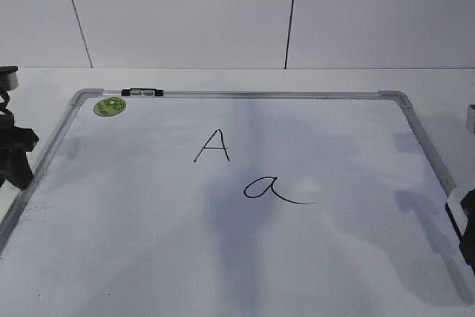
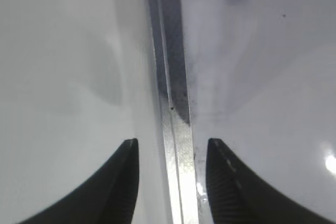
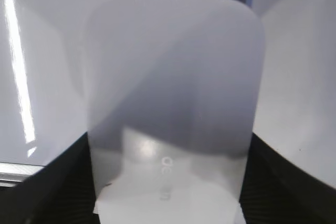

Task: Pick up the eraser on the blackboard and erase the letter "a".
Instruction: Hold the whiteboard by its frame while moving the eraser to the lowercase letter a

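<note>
The blackboard [image 1: 148,243] is a white dry-erase board with a silver frame, lying flat. The letter "a" [image 1: 269,189] is a thin black cursive mark near the board's middle. The eraser [image 3: 173,87] is a white rounded block that fills the right wrist view between the jaws. It also shows as a white sliver at the right edge of the exterior view [image 1: 455,214]. My right gripper [image 3: 168,153] is shut on it, low over the board's right frame [image 1: 467,231]. My left gripper [image 2: 170,145] is open and empty over the board's left frame [image 2: 176,129], at the left edge of the exterior view [image 1: 16,155].
A capital "A" [image 1: 214,146] is written above and left of the "a". A round green sticker [image 1: 110,107] sits in the far left corner. A small black-and-white clip [image 1: 142,92] sits on the far frame. A white wall stands behind the table.
</note>
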Motion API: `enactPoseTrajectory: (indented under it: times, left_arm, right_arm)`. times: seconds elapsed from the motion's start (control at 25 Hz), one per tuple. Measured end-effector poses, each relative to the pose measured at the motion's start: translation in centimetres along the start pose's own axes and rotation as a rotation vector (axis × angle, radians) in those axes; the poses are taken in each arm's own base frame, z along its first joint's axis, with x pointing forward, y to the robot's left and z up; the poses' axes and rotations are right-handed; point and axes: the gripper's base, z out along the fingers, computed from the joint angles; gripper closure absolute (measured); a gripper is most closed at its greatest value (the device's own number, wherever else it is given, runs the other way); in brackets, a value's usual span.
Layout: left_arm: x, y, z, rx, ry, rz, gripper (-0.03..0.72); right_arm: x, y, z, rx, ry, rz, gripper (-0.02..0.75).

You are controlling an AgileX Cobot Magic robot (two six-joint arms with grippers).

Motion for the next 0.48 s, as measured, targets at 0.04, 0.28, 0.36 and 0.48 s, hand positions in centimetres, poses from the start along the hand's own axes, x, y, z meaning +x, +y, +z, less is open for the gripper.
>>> enactPoseTrajectory:
  times: [0.04,0.28,0.36,0.48]
  left_arm:
    - [0.0,0.1,0.4,0.0,0.009,-0.001,0.367]
    - [-0.3,0.3,1.5,-0.004,0.013,-0.004,0.438]
    - [-0.3,0.4,1.9,-0.004,0.024,-0.004,0.445]
    - [-0.4,0.5,2.6,-0.003,0.039,-0.001,0.448]
  right_arm:
    - [0.0,0.0,0.0,0.0,0.0,0.0,0.172]
    - [0.0,0.0,0.0,0.0,0.0,0.0,0.172]
    - [0.0,0.0,0.0,0.0,0.0,0.0,0.172]
    - [0.0,0.0,0.0,0.0,-0.002,0.0,0.172]
